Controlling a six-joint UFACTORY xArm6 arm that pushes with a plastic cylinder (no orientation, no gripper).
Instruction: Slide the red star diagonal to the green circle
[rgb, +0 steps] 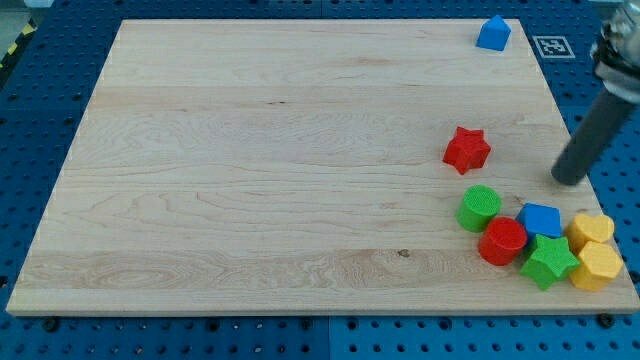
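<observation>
- Approach is the step in hand, as I judge it: my tip (570, 182) rests on the board well to the 3 o'clock side of the red star (466, 149), apart from it and touching no block.
- End effector: a bare dark rod with nothing to open or close; it holds nothing and presses on nothing at this moment.
- Red star: it lies on the wooden board (250, 170) nearly at 12 o'clock of the green circle (480, 207), near it, and the two do not touch.
- Judgement on progress: the star sits more above the circle than cornerwise, so a short nudge seems all that is left.
- Next move, as I read it: bring the tip to the star's 3 o'clock flank and push toward 9 o'clock, or go round to its 9 o'clock flank and push toward 3 o'clock; either should leave it diagonal.
- Caution: the cluster at 5 o'clock of the star is tight, so the tip should keep clear of the circle itself.
- Count of reds: one star, one red cylinder (502, 241).
- Count of greens: one circle, one green star (548, 261).
- Count of blues: one blue block (541, 219) in the cluster, one blue block (493, 33) alone at the board's 1 o'clock corner.
- Count of yellows: two, a yellow block (591, 230) and another yellow block (598, 267) at its 6 o'clock.
</observation>
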